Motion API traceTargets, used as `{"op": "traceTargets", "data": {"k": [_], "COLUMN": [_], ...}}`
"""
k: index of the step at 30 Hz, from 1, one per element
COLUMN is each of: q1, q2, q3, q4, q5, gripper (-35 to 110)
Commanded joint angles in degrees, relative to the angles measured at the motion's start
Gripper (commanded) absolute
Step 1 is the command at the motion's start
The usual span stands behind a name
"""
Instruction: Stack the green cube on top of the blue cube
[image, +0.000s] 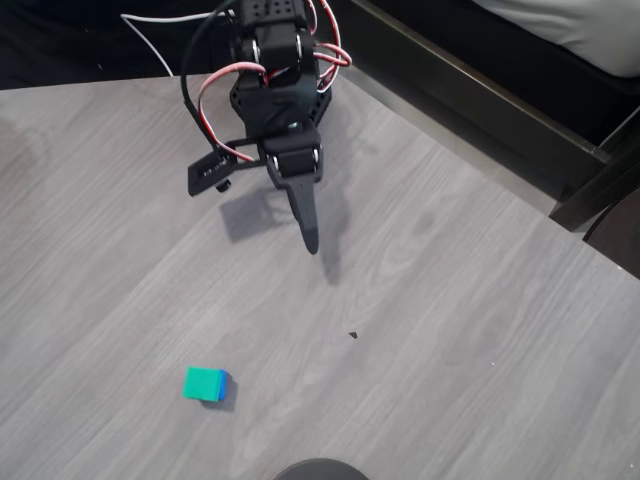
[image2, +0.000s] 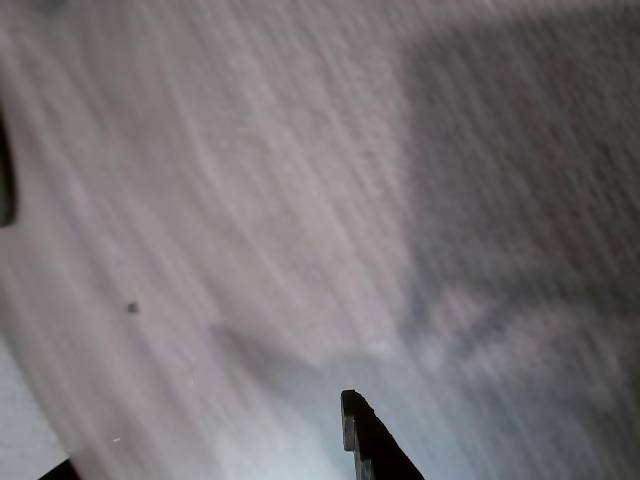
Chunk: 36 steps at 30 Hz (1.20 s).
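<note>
Table (image: 450, 330): grey wood-grain finish, matt, smooth, with long pale streaks running along the grain; one small dark speck (image: 353, 334) mars it. In the wrist view the same surface (image2: 250, 200) reads blurred, grain lines faint.

Green cube (image: 203, 382): plain, matt faces, no sheen. Blue cube (image: 224, 386): same matt look on the sliver that shows.

Gripper (image: 308, 235): black plastic, matt, slightly textured, dull highlights only. Cables (image: 215, 95): red and white, smooth, glossy sheathing.

Dark frame (image: 470, 100) beyond the table edge: smooth, low sheen; material cannot be told.
</note>
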<state>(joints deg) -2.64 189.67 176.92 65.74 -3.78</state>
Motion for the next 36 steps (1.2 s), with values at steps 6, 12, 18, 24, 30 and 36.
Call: {"op": "traceTargets", "data": {"k": [6,12,18,24,30,36], "q1": [0.0,-0.3,-0.8,-0.8,-0.8,-0.8], "q2": [1.6,1.6,1.6,1.6,1.6,1.6], "q3": [0.4,0.4,0.4,0.4,0.4,0.4], "q4": [0.1,2.3,5.1,5.1,5.1,5.1], "q5": [-0.4,-0.4,-0.5,-0.5,-0.5,-0.5], "gripper": [0,0,0,0,0,0]}}
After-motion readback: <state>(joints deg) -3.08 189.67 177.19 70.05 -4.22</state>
